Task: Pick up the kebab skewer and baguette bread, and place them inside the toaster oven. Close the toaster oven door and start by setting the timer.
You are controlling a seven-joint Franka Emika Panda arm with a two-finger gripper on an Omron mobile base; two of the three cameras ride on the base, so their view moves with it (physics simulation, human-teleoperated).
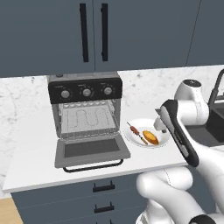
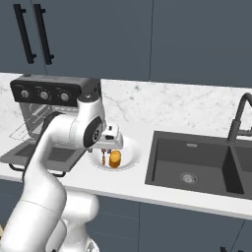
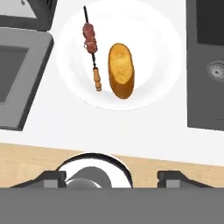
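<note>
First, from the open toaster oven point(image 1: 86, 114) with its toaster oven door point(image 1: 91, 150) lowered, rightward to the white plate point(image 3: 157, 48), lower the released gripper point(image 3: 113, 177) squarely across the kebab skewer point(image 3: 92, 48), which lies just left of the baguette bread point(image 3: 120, 70).

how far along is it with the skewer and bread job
Barely started. Done: the toaster oven door already hangs open, wire rack showing. In hand: nothing; the gripper is open above the white plate, where the kebab skewer and baguette bread lie side by side. Left: load both into the toaster oven, shut the door, set the timer.
</note>
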